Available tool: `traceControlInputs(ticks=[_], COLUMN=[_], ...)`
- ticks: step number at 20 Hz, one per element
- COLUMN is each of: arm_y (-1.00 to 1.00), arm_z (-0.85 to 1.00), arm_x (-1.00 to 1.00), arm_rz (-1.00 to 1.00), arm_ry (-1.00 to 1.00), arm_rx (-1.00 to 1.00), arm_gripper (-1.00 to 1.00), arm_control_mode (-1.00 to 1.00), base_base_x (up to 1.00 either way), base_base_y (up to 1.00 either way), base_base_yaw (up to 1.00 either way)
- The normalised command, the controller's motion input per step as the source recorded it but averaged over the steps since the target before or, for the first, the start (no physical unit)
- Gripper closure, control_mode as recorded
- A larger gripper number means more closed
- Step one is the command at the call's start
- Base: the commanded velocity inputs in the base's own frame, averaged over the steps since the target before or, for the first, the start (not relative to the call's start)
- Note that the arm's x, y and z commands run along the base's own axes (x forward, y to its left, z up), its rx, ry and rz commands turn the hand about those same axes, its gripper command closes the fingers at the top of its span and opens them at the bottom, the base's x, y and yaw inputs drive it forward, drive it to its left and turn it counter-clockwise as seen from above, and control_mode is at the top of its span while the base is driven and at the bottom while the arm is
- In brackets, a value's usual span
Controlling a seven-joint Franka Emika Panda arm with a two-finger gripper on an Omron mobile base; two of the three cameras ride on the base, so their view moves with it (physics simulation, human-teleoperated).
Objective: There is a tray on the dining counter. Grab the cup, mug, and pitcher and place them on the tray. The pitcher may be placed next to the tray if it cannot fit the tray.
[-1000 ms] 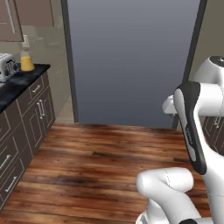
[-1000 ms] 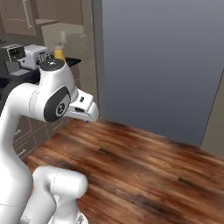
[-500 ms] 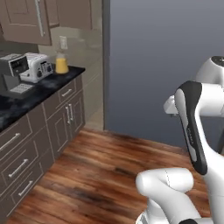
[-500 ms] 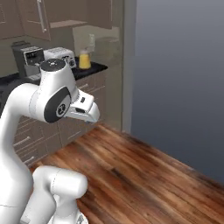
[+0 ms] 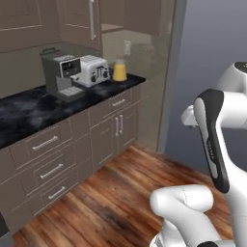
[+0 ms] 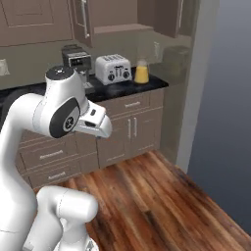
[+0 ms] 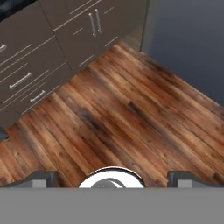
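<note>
The pitcher [image 5: 119, 71] is a clear glass vessel with orange liquid. It stands at the far end of a dark marbled counter [image 5: 29, 108], right of a toaster, and the right base view has the pitcher [image 6: 141, 74] too. My gripper [image 7: 113, 178] hangs high over the wood floor, well short of that counter. It is open, the fingertips [image 7: 43, 178] far apart with nothing between them. The cup, the mug, the tray and the dining counter are out of view.
A coffee machine [image 5: 60, 72] and a silver toaster [image 5: 94, 70] stand on the counter left of the pitcher. Brown drawers and cabinet doors [image 5: 113, 130] run below it. A tall grey panel [image 6: 225, 98] closes the right side. Wood floor [image 7: 122, 113] lies open ahead.
The whole picture has shifted as the base moved: counter, toaster and pitcher slid from the far left toward the middle and grew larger. The arm keeps its pose and the gripper stays open.
</note>
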Motion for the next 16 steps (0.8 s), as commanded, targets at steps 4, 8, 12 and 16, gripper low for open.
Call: traceControlInputs(ticks=[4,8,12,16], arm_y=[0.0,0.0,0.0,0.0], arm_z=[0.0,0.0,0.0,0.0], arm_x=[0.0,0.0,0.0,0.0], arm_rz=[0.0,0.0,0.0,0.0], arm_ry=[0.0,0.0,0.0,0.0], arm_rx=[0.0,0.0,0.0,0.0], arm_gripper=[-1.0,-1.0,-1.0,-1.0], arm_control_mode=[1.0,1.0,1.0,1.0], base_base_x=[0.38,0.41,0.3,0.29], base_base_y=[-0.52,-0.56,-0.63,-0.68], base_base_yaw=[0.63,0.62,0.54,0.47])
